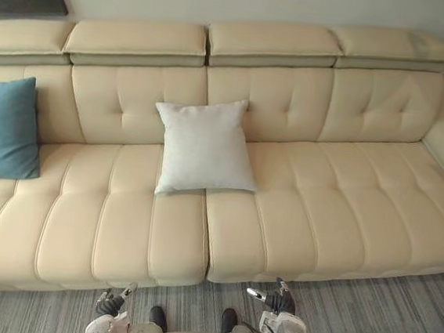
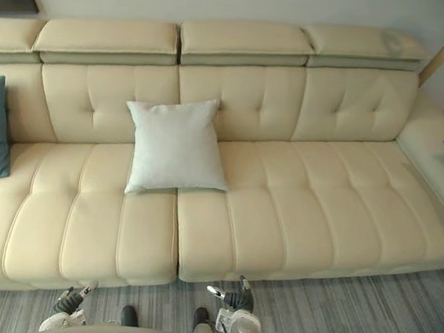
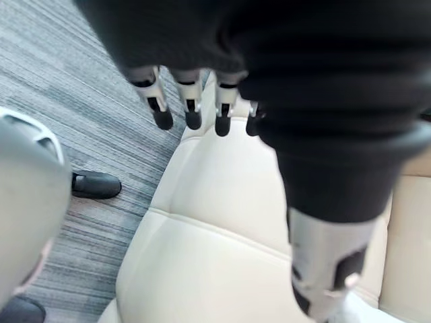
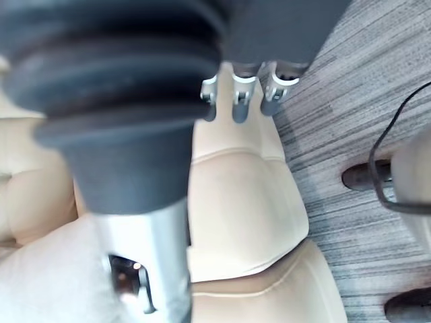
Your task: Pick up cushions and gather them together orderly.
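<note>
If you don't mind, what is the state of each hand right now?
Left hand: open, holding nothing.
Right hand: open, holding nothing.

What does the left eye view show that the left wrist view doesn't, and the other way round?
Left eye view: the white cushion mid-sofa and the teal cushion at the robot's left end, both leaning on the backrest. Left wrist view: the left hand from close, its fingers straight and holding nothing. Both: the cream sofa and the striped grey carpet.
</note>
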`<state>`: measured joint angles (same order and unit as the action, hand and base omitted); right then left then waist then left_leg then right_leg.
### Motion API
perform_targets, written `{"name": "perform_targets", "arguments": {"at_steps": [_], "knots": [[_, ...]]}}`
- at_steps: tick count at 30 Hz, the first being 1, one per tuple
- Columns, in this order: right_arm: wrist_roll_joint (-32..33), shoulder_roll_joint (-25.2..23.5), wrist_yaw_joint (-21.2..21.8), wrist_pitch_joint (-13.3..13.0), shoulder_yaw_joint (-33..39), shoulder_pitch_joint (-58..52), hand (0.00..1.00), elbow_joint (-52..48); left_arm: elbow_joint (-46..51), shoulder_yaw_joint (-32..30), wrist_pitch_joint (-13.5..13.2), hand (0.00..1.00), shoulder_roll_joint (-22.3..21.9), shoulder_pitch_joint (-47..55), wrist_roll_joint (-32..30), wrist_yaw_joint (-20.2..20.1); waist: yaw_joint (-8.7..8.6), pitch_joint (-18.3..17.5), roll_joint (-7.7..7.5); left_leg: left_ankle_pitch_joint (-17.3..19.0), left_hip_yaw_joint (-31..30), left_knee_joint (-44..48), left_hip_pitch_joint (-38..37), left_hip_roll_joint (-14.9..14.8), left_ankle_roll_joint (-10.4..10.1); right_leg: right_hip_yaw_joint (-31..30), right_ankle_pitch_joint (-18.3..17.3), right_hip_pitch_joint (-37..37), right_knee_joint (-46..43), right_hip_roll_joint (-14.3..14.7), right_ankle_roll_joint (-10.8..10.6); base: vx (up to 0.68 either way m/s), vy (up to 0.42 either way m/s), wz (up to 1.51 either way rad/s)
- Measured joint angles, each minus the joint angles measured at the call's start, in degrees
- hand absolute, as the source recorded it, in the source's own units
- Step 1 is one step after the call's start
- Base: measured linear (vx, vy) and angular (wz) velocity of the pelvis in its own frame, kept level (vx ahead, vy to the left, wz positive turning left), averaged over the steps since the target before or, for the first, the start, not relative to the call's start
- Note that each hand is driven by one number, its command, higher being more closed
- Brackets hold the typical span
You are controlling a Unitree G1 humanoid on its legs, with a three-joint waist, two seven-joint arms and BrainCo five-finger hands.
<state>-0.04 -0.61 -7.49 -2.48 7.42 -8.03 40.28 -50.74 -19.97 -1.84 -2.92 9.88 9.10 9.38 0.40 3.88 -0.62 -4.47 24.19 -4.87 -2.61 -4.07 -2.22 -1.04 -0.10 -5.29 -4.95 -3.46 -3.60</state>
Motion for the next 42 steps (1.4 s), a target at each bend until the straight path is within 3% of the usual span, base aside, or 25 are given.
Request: {"name": "perform_targets", "arguments": {"at_steps": [3, 4, 5, 6, 7, 8, 9, 10, 11, 12, 13, 14, 15, 17, 19, 20, 21, 22, 23, 25, 26, 29, 31, 35, 42], "knots": [[-0.64, -0.02, 0.01, 0.43, -0.14, 0.90, 0.00, 1.93, -0.51, -0.34, 0.11, 0.00, 0.68, -0.13, -0.48, 0.53, -0.02, 0.39, -0.96, 0.42, 1.22, 0.38, -0.26, 0.60, 0.90, -0.41, 0.19, -0.56, -0.44, -0.59, -0.94, -0.02, 0.035, -0.21], [-0.65, -0.26, 0.01, 0.50, -0.07, 0.73, 0.00, 2.12, -0.47, -0.63, 0.17, 0.00, 0.74, -0.05, -0.47, 0.76, 0.03, 0.04, -0.28, -0.21, 1.73, 0.38, -0.11, 0.46, 2.26, 1.98, -1.32, -0.64, -0.53, -1.58, -1.83, 0.00, 0.000, 0.00], [-0.65, 0.21, 0.01, 0.48, 0.01, 0.98, 0.00, 2.70, -0.39, -0.80, 0.33, 0.00, 0.68, 0.08, -0.46, 0.97, 0.26, -0.11, 0.40, -0.20, 2.34, 0.41, 1.06, -0.54, 2.97, 4.60, -3.75, -1.65, -4.08, -2.04, -0.64, -0.03, 0.026, -0.05], [-0.68, 0.21, 0.01, 0.49, -0.08, 1.68, 0.00, 3.59, -0.32, -1.56, 0.39, 0.00, 0.58, 0.02, -0.47, 1.10, 0.54, -0.05, 0.72, 0.12, 2.43, 1.56, 2.06, -1.52, 3.58, 6.01, -5.42, -4.41, -11.16, -2.50, 0.99, -0.01, -0.016, 0.04], [-0.70, -0.37, 0.14, 0.47, -0.25, 2.05, 0.00, 3.92, -0.32, -2.80, 0.60, 0.00, 1.09, -0.27, -0.44, 1.53, 0.52, -0.09, 0.24, 0.78, 1.28, 4.71, 3.81, -2.92, 3.55, 7.84, -7.76, -8.48, -27.19, -4.27, 1.35, 0.01, -0.081, 0.27], [-0.74, -0.46, 0.19, 0.40, -0.27, 1.97, 0.00, 4.32, -0.33, -3.18, 0.64, 0.00, 1.79, -0.02, -0.43, 1.71, 0.39, -0.21, -0.22, 0.87, -0.03, 6.88, 4.90, -3.23, 3.33, 8.53, -8.25, -8.64, -35.45, -6.60, 0.55, 0.02, -0.149, 0.54], [-0.84, -0.53, 0.34, 0.35, -0.27, 1.86, 0.00, 5.86, -0.22, -3.75, 0.67, 0.00, 2.75, 0.42, -0.42, 1.77, 0.25, -1.08, -2.08, 1.34, -1.12, 9.22, 6.25, -2.87, 3.01, 7.99, -3.04, -7.47, -38.11, -9.34, 0.34, 0.00, -0.133, 0.46], [-0.86, -0.55, 0.62, 0.43, -0.17, 1.73, 0.00, 6.66, -0.35, -4.35, 0.70, 0.00, 3.65, 0.39, -0.41, 1.76, 0.87, -1.25, -3.15, 2.02, -1.85, 10.56, 6.80, -2.08, 2.33, 7.76, -3.63, -7.16, -36.86, -9.48, -2.25, -0.03, -0.135, -0.01], [-0.92, 0.64, 0.88, 0.33, 0.17, 2.52, 0.00, 7.60, -2.20, -4.84, 1.23, 0.00, 2.91, -0.35, -0.39, 1.71, 2.60, -1.52, -2.97, 4.33, -6.32, 11.16, 7.38, -1.14, 0.96, 8.22, -3.49, -5.56, -31.86, -7.36, -2.89, -0.05, -0.006, -0.58], [-1.02, 2.30, 0.85, 0.38, 0.87, 4.22, 0.00, 8.50, -3.09, -4.91, 1.69, 0.00, 1.65, 0.32, -0.29, 1.76, 3.28, -2.25, 0.43, 2.70, -9.53, 9.07, 8.37, -1.43, 3.29, 6.87, -5.68, -1.89, -26.20, -4.40, -2.33, -0.08, 0.030, -0.71], [-1.25, 2.42, 0.85, 0.54, 1.02, 4.81, 0.00, 8.80, -3.18, -5.00, 1.73, 0.00, 1.40, 0.71, -0.29, 1.77, 3.24, -1.92, 0.32, 1.98, -8.60, 8.83, 8.78, -1.50, 3.04, 6.61, -7.29, -1.66, -28.36, -4.79, -1.72, -0.10, 0.075, -0.53], [-1.50, 2.00, 0.83, 0.47, 0.10, 6.97, 0.00, 9.83, -3.36, -4.92, 1.77, 0.00, 2.70, 0.23, -0.16, 2.18, 2.63, -1.43, -1.71, 0.23, -7.16, 9.41, 10.75, -0.39, 3.50, 6.46, -10.67, 0.81, -26.60, -5.47, -1.56, -0.12, -0.054, -0.42], [-1.49, 2.00, 0.99, 0.76, -0.46, 8.38, 0.00, 10.85, -3.49, -4.60, 1.79, 0.00, 3.44, -0.84, -0.01, 2.50, 3.12, -0.61, -2.75, 0.20, -6.40, 10.97, 12.64, -0.61, 3.41, 6.91, -12.28, 2.66, -20.46, -5.05, -1.40, -0.18, -0.134, -0.49], [-1.43, 2.26, 0.82, 1.14, -0.47, 10.70, 0.00, 10.36, -3.94, -3.46, 1.81, 0.00, 3.92, -2.72, 0.91, 2.67, 3.20, 0.63, -2.07, -0.22, -6.31, 12.81, 15.87, -1.62, 2.71, 8.19, -12.36, 5.74, -9.82, -3.61, -1.28, -0.22, -0.122, -0.37], [-1.42, 4.05, 0.76, 1.19, -0.36, 11.51, 0.00, 10.21, -3.90, -0.56, 1.79, 0.00, 2.68, -4.25, 0.96, 2.64, 2.10, 3.99, 1.84, -0.91, -7.17, 13.71, 15.24, -3.42, 1.48, 8.95, -11.03, 9.36, -4.59, -1.98, -1.40, -0.29, -0.067, -0.03], [-1.42, 4.45, 0.76, 1.33, -0.35, 11.00, 0.00, 10.29, -3.97, -0.04, 1.80, 0.00, 2.39, -4.10, 0.96, 2.64, 2.05, 4.24, 2.22, -1.13, -7.13, 13.56, 14.91, -3.77, 1.16, 9.03, -10.95, 9.47, -4.49, -1.59, -1.32, -0.34, -0.067, 0.00], [-1.42, 5.13, 0.69, 1.58, -0.32, 10.02, 0.00, 10.29, -3.80, 0.65, 1.79, 0.00, 1.84, -3.34, 1.04, 2.67, 1.59, 3.99, 3.75, -2.06, -7.07, 11.82, 14.02, -4.30, -0.31, 9.03, -10.77, 9.15, -5.37, -0.70, -1.02, -0.31, -0.051, -0.08], [-1.41, 5.48, 0.61, 1.60, -0.16, 9.41, 0.00, 10.26, -3.82, 1.65, 1.81, 0.00, 1.94, -2.80, 0.93, 2.65, 0.99, 3.61, 3.72, -1.41, -7.10, 9.25, 12.96, -3.92, -3.32, 9.04, -10.27, 8.16, -5.66, -1.29, -0.36, -0.28, -0.031, -0.09], [-1.38, 5.50, 0.58, 1.54, 0.07, 9.28, 0.00, 10.29, -3.81, 1.83, 1.81, 0.00, 2.03, -2.87, 0.85, 2.66, 0.89, 3.62, 3.48, -1.06, -7.07, 8.77, 12.77, -3.59, -3.92, 8.67, -9.97, 7.65, -5.75, -1.60, -0.13, -0.20, 0.005, -0.23], [-1.37, 5.74, 0.48, 1.51, 1.72, 9.20, 0.00, 11.55, -3.82, 1.57, 1.78, 0.00, 2.21, -3.48, 0.82, 2.55, 1.14, 3.73, 3.17, 0.50, -8.24, 15.99, 12.97, -3.11, -1.39, 7.07, -9.34, 5.59, -6.29, -2.41, 0.55, -0.15, 0.026, -0.43], [-1.37, 5.90, 0.22, 1.57, 2.76, 9.16, 0.00, 12.56, -3.83, 1.33, 1.77, 0.00, 2.20, -3.34, 0.83, 2.44, 1.02, 3.75, 2.77, 4.37, -8.79, 19.60, 11.65, -2.36, 0.32, 5.29, -8.77, 4.77, -6.27, -2.69, 0.30, -0.12, 0.046, -0.56], [-1.37, 5.49, -0.63, 1.69, 4.74, 7.99, 0.00, 12.85, -4.01, -0.35, 1.80, 0.00, 2.24, -2.41, 0.82, 2.29, 1.17, 4.09, 2.09, 13.35, -10.17, 23.53, 7.16, -1.89, -1.12, -0.77, -6.66, 2.61, -5.85, -2.48, -0.54, -0.09, 0.104, -0.94], [-1.37, 5.47, -0.61, 2.00, 6.16, 6.83, 0.00, 13.00, -4.06, -1.32, 1.85, 0.00, 2.06, -1.98, 0.79, 2.09, 1.04, 3.85, 2.01, 15.53, -11.27, 21.64, 4.81, -0.42, -1.74, -4.54, -5.37, 2.05, -5.09, -1.97, -1.19, -0.08, 0.163, -1.01], [-1.17, 2.61, -0.63, 2.95, 8.65, 4.71, 0.00, 14.81, -4.43, -0.98, 1.89, 0.00, 4.02, -1.21, 0.76, 1.54, -0.53, 1.79, -1.08, 14.15, -7.79, 14.03, 3.62, 1.87, -2.14, -5.69, 0.51, -0.41, -0.54, -3.07, -0.41, -0.07, 0.109, -0.67], [-0.23, 2.00, -0.67, 2.73, 9.61, 4.31, 0.00, 14.05, -6.22, 1.69, 2.19, 0.00, 3.35, -3.60, -1.15, 1.40, -1.36, 1.33, -0.72, 13.89, -4.60, 11.76, 1.36, 2.49, -2.32, -7.72, 3.12, -1.18, 1.23, -1.95, -0.01, -0.01, 0.006, -0.43]]}}
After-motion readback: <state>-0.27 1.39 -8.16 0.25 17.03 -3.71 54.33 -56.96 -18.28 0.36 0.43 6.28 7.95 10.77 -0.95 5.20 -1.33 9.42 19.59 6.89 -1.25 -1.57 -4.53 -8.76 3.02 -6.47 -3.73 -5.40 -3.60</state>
